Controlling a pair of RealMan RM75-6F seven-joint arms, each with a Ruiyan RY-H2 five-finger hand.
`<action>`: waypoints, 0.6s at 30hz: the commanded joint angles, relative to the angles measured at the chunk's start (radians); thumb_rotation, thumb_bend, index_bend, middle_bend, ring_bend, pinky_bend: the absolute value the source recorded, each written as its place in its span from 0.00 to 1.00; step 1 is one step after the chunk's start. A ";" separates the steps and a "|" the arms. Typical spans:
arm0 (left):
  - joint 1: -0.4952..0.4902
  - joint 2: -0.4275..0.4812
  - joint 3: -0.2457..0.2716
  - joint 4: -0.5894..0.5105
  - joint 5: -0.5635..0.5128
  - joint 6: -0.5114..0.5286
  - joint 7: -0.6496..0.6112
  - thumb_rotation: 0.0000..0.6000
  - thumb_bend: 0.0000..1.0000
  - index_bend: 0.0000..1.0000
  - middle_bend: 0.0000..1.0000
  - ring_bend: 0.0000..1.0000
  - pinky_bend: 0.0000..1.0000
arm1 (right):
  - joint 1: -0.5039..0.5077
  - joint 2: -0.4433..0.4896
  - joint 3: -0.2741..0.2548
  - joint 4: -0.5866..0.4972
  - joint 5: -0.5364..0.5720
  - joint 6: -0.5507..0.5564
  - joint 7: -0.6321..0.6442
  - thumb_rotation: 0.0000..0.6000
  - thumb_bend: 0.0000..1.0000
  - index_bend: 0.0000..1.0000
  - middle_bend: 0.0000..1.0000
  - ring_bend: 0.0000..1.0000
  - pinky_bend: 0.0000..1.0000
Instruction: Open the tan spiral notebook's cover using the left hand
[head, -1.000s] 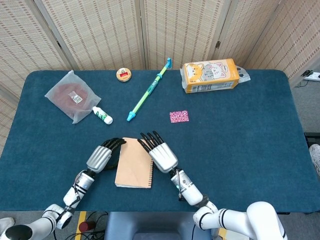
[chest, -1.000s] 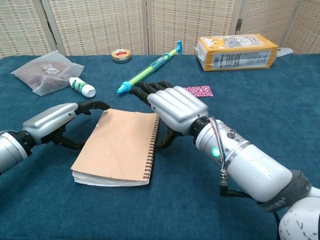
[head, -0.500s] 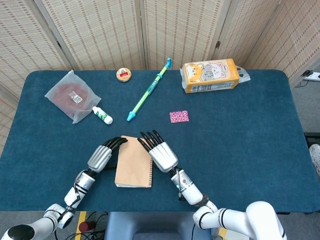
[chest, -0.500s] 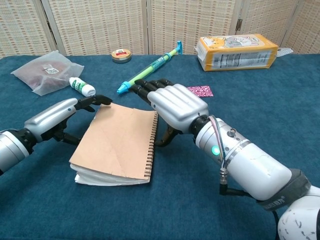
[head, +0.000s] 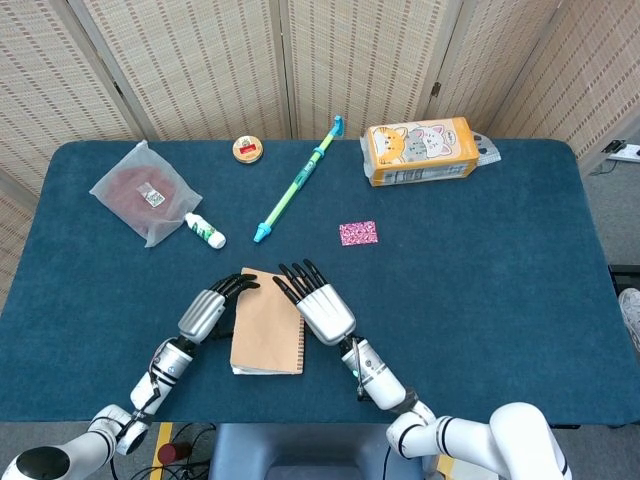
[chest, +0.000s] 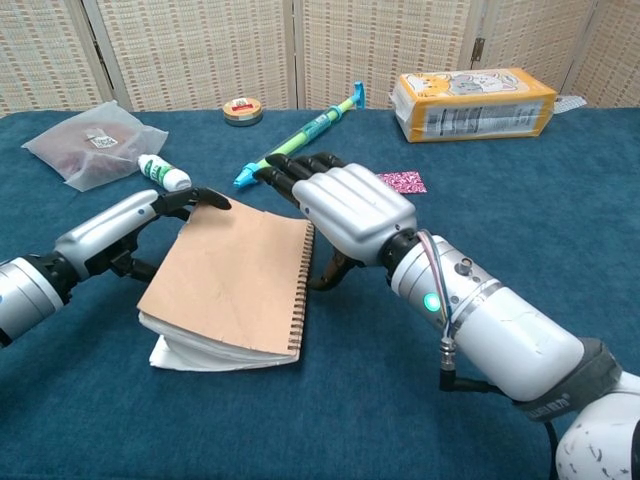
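Note:
The tan spiral notebook (head: 266, 333) (chest: 232, 280) lies near the table's front edge, its spiral on the right side. Its tan cover is tilted up along the left edge, with white pages showing beneath. My left hand (head: 208, 312) (chest: 118, 232) is at the notebook's left side, fingertips pinching the cover's far left corner and lifting it. My right hand (head: 320, 305) (chest: 345, 205) hovers at the spiral side with fingers spread, its thumb down by the binding, holding nothing.
On the blue table (head: 480, 260) lie a green-blue recorder (head: 297, 181), a pink patch (head: 358, 233), a cat-printed carton (head: 418, 150), a round tin (head: 248, 149), a small white bottle (head: 204, 230) and a bagged brown disc (head: 143, 192).
My left hand has raised the cover's left edge higher, so more white pages show under it. The right hand has barely shifted.

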 joint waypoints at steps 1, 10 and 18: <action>-0.002 -0.004 0.002 0.011 0.006 0.014 -0.021 1.00 0.27 0.27 0.17 0.14 0.22 | 0.001 -0.003 0.000 0.006 -0.003 0.004 0.003 1.00 0.00 0.00 0.00 0.00 0.00; -0.005 -0.016 0.010 0.056 0.016 0.037 -0.067 1.00 0.40 0.36 0.17 0.14 0.22 | 0.003 -0.004 -0.002 0.015 -0.009 0.011 0.012 1.00 0.00 0.00 0.00 0.00 0.00; -0.006 -0.025 0.013 0.083 0.016 0.043 -0.090 1.00 0.54 0.46 0.17 0.14 0.22 | 0.005 -0.006 -0.005 0.027 -0.016 0.018 0.018 1.00 0.00 0.00 0.00 0.00 0.00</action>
